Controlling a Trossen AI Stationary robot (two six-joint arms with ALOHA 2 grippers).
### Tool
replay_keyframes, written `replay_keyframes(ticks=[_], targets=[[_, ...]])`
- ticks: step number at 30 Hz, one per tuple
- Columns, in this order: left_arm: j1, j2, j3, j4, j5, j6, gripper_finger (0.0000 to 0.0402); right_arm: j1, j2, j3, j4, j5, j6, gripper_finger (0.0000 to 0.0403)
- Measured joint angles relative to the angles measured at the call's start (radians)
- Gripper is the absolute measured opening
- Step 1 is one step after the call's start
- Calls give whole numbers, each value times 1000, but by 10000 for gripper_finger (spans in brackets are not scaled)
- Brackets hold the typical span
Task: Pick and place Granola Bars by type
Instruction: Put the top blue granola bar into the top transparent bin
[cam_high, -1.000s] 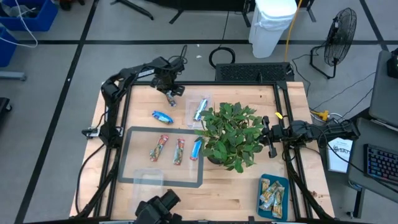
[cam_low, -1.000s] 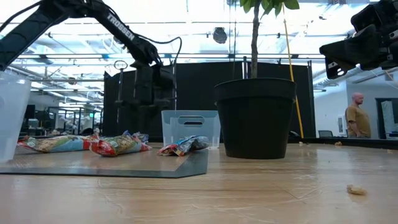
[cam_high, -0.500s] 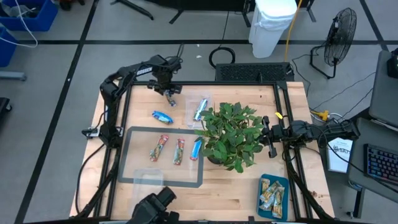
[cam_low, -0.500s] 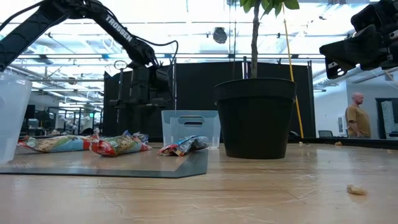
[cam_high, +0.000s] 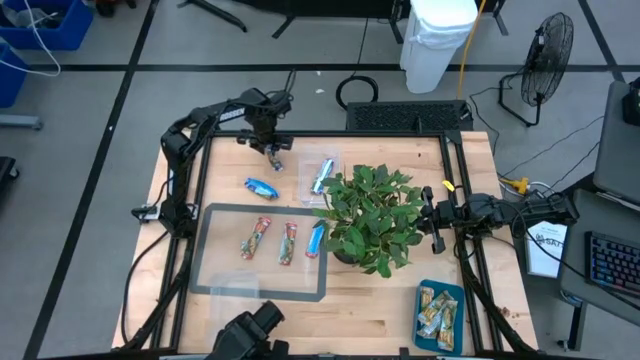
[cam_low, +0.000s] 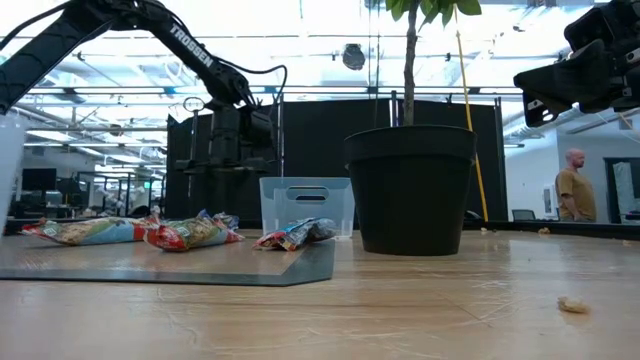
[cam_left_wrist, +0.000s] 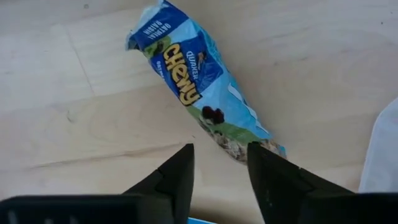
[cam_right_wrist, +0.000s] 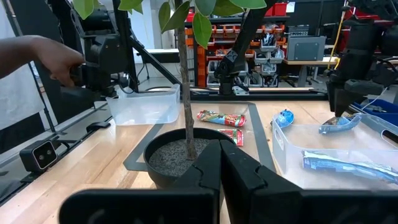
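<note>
From above, the left gripper (cam_high: 272, 150) reaches over the desk (cam_high: 230, 160)'s far edge just beyond a blue bar (cam_high: 262, 187), while the right gripper (cam_high: 428, 222) waits beside the potted plant (cam_high: 370, 215); 3 bars (cam_high: 286, 242) lie on the grey mat (cam_high: 205, 250), another blue one sits in the clear tub (cam_high: 320, 175), and the teal tray (cam_high: 440, 310) holds green-and-beige bars. At desk height, the left arm (cam_low: 200, 60), lettered "TROSSEN", bends down behind the tub. The left wrist view shows its jaws spread over a blue wrapper (cam_left_wrist: 199, 81) reading "Quaker Chewy, Oatmeal Raisin"; the right wrist view shows the right jaws pressed together and a person's hand (cam_right_wrist: 43, 59) on a black arm-like device.
</note>
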Motion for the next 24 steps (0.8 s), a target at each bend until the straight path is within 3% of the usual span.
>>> replay_keyframes(ticks=[7, 14, 19, 21, 24], targets=[[-22, 0, 0, -44, 80, 65, 109, 0, 0, 0, 0, 0, 0, 0], [-26, -6, 8, -45, 148, 178, 103, 0, 0, 0, 0, 0, 0, 0], [-27, -5, 70, -83, 194, 405, 96, 0, 0, 0, 0, 0, 0, 0], [-28, -5, 119, -144, 163, 524, 83, 0, 0, 0, 0, 0, 0, 0], [-34, -5, 198, -237, -4, 608, 49, 0, 0, 0, 0, 0, 0, 0]])
